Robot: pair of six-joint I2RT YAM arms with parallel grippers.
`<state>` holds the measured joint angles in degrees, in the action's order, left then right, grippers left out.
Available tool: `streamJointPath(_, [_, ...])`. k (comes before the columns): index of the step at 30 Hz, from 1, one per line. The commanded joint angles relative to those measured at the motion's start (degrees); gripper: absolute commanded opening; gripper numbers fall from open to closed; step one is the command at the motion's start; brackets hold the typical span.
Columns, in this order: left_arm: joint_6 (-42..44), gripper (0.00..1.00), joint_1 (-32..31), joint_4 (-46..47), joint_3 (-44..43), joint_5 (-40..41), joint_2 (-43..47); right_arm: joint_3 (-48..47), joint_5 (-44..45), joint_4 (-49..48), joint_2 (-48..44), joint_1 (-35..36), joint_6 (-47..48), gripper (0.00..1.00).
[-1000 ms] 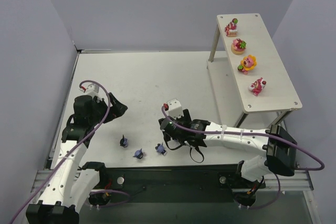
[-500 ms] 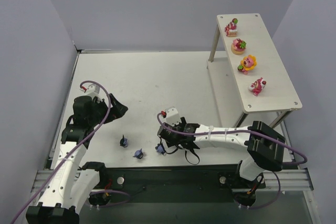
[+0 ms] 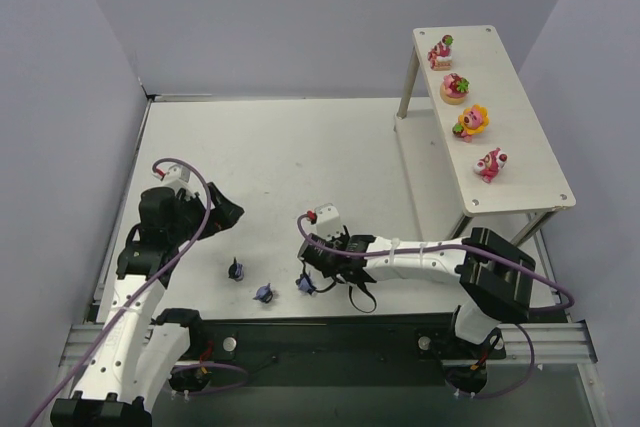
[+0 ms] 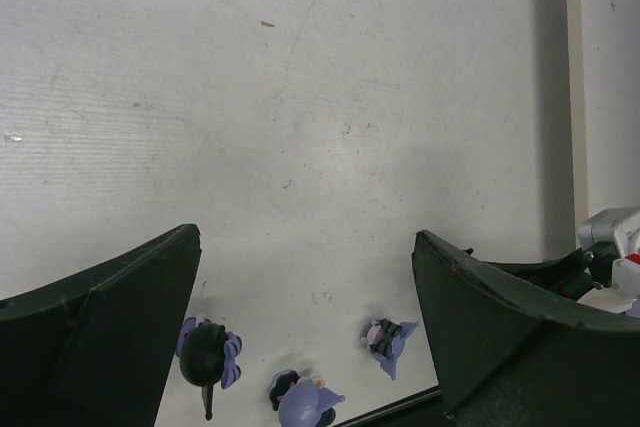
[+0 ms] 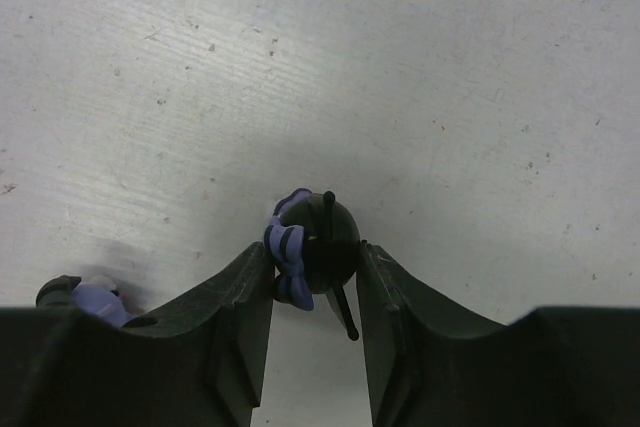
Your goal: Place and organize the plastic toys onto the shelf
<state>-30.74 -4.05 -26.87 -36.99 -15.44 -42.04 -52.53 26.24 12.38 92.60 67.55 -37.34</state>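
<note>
**Right gripper [image 5: 315, 250] clenched on a dark figurine [image 5: 320, 232]**

The figurine is pinched between both fingers at six o'clock on the table [image 3: 300, 157], likely ready for lifting. Three dark mates [image 3: 263, 293] wait at its nine o'clock. The shelf [image 3: 520, 97], at two o'clock, holds four bright toys [image 3: 467, 120] in a row. The left gripper [image 4: 305, 239] hangs spread and empty.

Scuffed white tabletop [image 3: 300, 157]; plain lavender walls [image 3: 300, 17] on three sides; soft, even light

white table [image 3: 300, 147] bears small dark toys [image 3: 263, 293] and the shelf [image 3: 525, 107].
</note>
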Motion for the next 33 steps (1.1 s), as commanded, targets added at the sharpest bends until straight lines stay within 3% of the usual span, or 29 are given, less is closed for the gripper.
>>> streamJointPath(1, [1.0, 0.97, 0.3, 0.5, 0.0, -1.5, 1.1, -2.0, 3.7, 3.4, 0.0, -2.0, -1.0, 0.03])
streamJointPath(9, [-0.5, 0.97, 0.2, 2.7, 1.9, -3.5, 1.6, -7.9, 8.6, 8.5, 1.8, -7.2, 0.3, 0.02])
streamJointPath(21, [0.0, 0.97, 0.2, 3.2, 2.5, -4.7, 1.6, -17.8, 13.8, 10.2, 3.3, -19.3, 10.1, 0.02])
streamJointPath(27, [-0.4, 0.97, 0.2, 3.7, 2.7, -5.3, 1.8, -18.8, 6.1, 10.3, 5.5, -19.8, 12.1, 0.02])
streamJointPath(33, [-5.3, 0.97, -0.8, 9.7, 7.9, -9.4, 3.0, -13.0, -3.0, 7.1, 5.4, -18.0, 9.2, 0.03])
